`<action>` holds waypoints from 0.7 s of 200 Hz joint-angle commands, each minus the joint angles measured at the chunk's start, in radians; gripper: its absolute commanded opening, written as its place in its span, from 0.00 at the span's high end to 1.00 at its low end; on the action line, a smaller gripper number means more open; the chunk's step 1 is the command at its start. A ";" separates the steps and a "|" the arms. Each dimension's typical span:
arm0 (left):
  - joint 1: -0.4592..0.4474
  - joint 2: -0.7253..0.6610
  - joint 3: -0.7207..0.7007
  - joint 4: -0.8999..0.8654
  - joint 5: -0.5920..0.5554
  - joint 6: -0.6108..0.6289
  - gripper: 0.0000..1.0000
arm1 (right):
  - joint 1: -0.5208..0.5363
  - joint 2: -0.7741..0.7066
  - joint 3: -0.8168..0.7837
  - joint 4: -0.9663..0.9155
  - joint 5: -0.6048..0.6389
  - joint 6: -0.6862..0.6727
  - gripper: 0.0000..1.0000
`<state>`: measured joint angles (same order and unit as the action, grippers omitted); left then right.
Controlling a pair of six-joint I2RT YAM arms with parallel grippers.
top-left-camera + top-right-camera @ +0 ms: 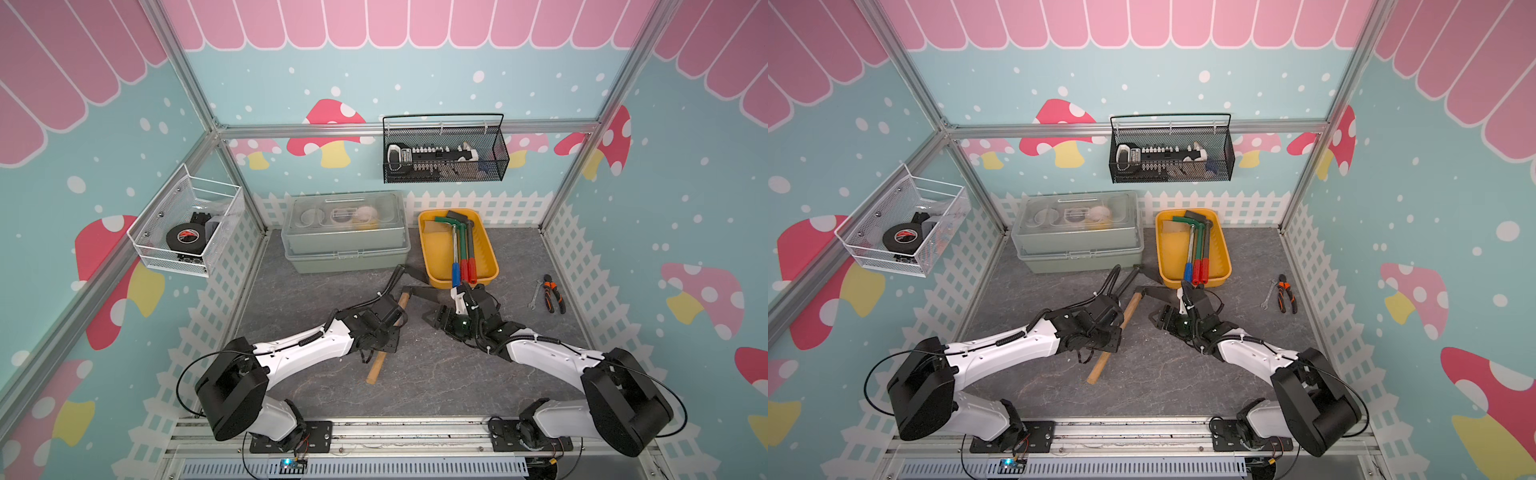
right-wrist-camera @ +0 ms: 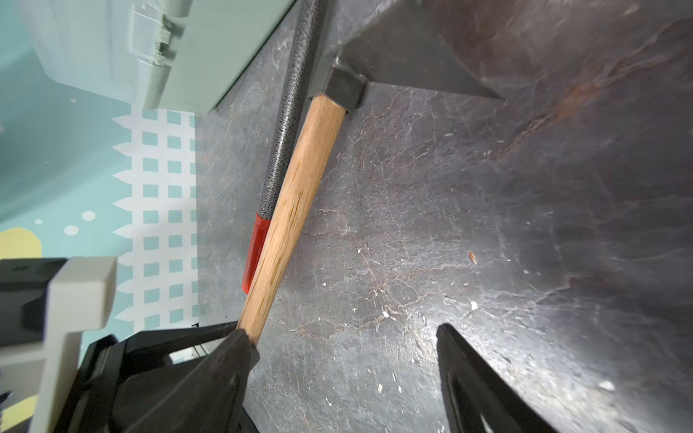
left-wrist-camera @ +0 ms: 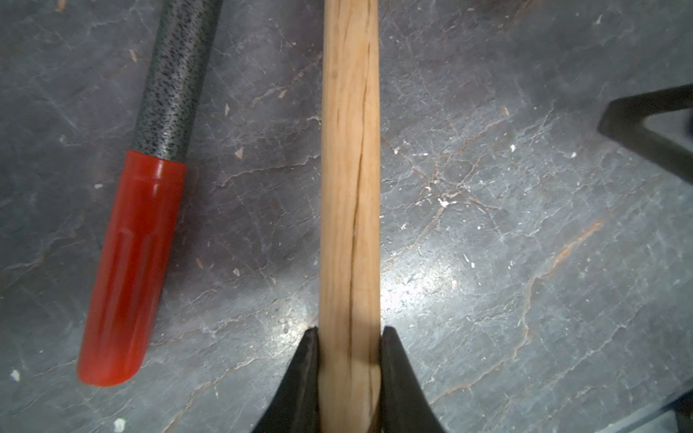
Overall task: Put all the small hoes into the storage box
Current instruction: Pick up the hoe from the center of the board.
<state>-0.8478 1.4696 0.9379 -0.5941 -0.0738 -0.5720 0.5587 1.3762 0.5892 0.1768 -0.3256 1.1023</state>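
Note:
The small hoe has a pale wooden handle [image 1: 376,370] [image 1: 1100,365] and a dark metal head [image 1: 424,293]. It is held slantwise above the grey tabletop, in front of the storage box. My left gripper [image 3: 350,331] is shut on the wooden handle [image 3: 350,187], one finger on each side of it. My right gripper [image 2: 341,331] [image 1: 436,316] is open just right of the handle [image 2: 296,195], near the head, with only bare table between its fingers. The storage box [image 1: 432,249] [image 1: 1169,253] is a shallow yellow tray at the back, behind the right gripper.
Several long tools [image 1: 461,245] with blue and red grips lie in the yellow tray. A speckled grey tool with a red grip [image 3: 150,243] [image 2: 288,123] lies beside the hoe. A grey-green case [image 1: 345,232] stands at the back left. Pliers [image 1: 555,293] and a wrench [image 1: 535,295] lie at the right.

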 commanded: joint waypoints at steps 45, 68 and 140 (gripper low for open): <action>-0.051 0.014 0.022 0.045 0.011 -0.068 1.00 | 0.100 0.176 0.065 0.211 0.082 0.179 0.23; -0.063 0.014 0.013 0.063 0.011 -0.092 1.00 | 0.122 0.219 0.084 0.240 0.102 0.203 0.24; -0.095 0.027 0.004 0.094 0.016 -0.129 1.00 | 0.174 0.327 0.147 0.295 0.106 0.239 0.35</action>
<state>-0.9318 1.4864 0.9375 -0.5480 -0.0666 -0.6750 0.7128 1.6760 0.7113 0.4255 -0.2390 1.2976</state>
